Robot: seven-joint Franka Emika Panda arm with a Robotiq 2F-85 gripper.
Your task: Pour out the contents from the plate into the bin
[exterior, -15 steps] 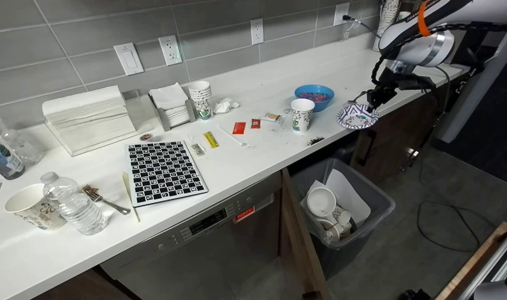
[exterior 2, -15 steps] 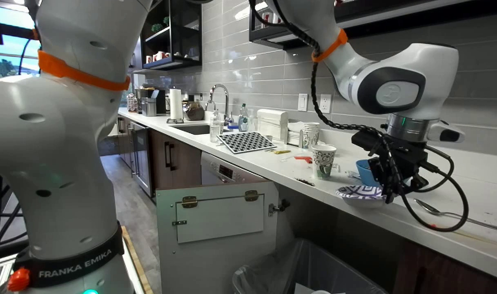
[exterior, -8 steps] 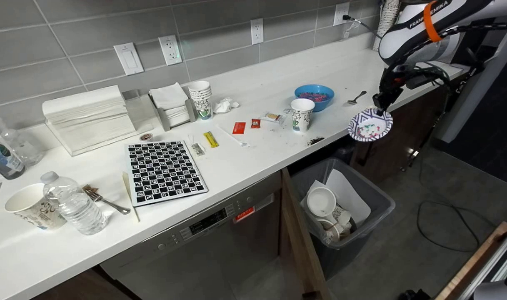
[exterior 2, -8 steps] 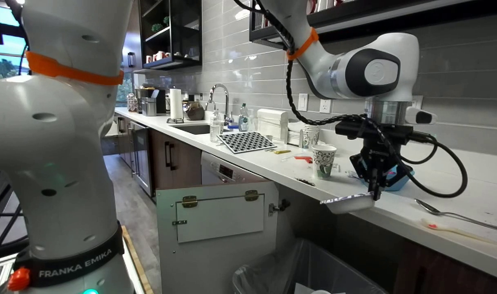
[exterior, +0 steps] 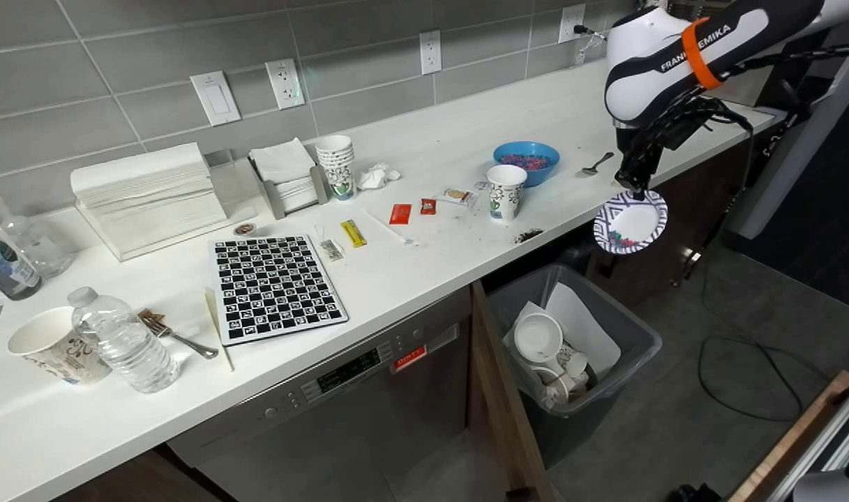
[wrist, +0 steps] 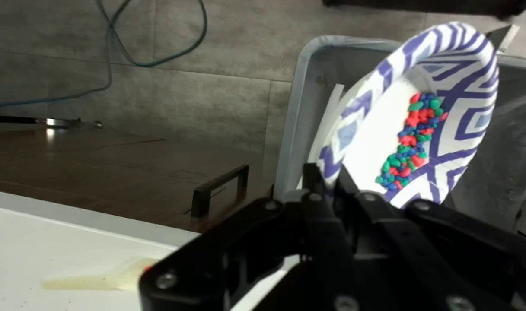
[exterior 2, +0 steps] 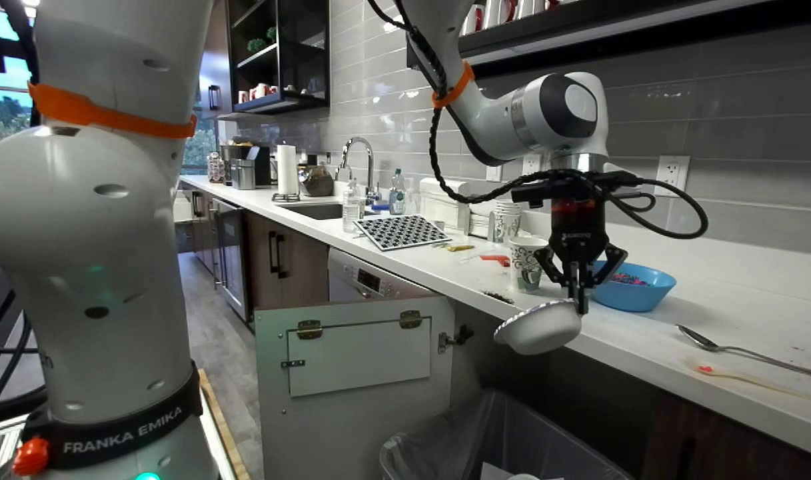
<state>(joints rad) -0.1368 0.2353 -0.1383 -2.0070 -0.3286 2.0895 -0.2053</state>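
My gripper [exterior: 639,194] is shut on the rim of the white plate with a blue-purple pattern [exterior: 637,217]. In an exterior view the gripper [exterior 2: 578,303] points down and the plate [exterior 2: 542,330] hangs off it, tilted, its free side lower. Small red, green and blue pieces [wrist: 412,142] lie gathered along the plate's lower side; none are seen falling. In the wrist view the fingertips [wrist: 329,177] pinch the plate's rim, and the plate [wrist: 375,129] overlaps the grey bin [wrist: 288,125] beneath. The bin [exterior: 584,436] stands on the floor, holding cups and papers.
An open cabinet door [exterior 2: 355,373] stands beside the bin. On the counter [exterior: 417,279] are a blue bowl [exterior: 527,157] of coloured pieces, a patterned paper cup [exterior: 506,192] and a spoon [exterior: 597,164]. A cabinet handle [wrist: 221,190] sticks out below the counter.
The gripper has carried the plate off the counter edge, out toward the bin's side. The plate has tilted more, and its pieces have slid to the lower side. The spoon behind it is uncovered.
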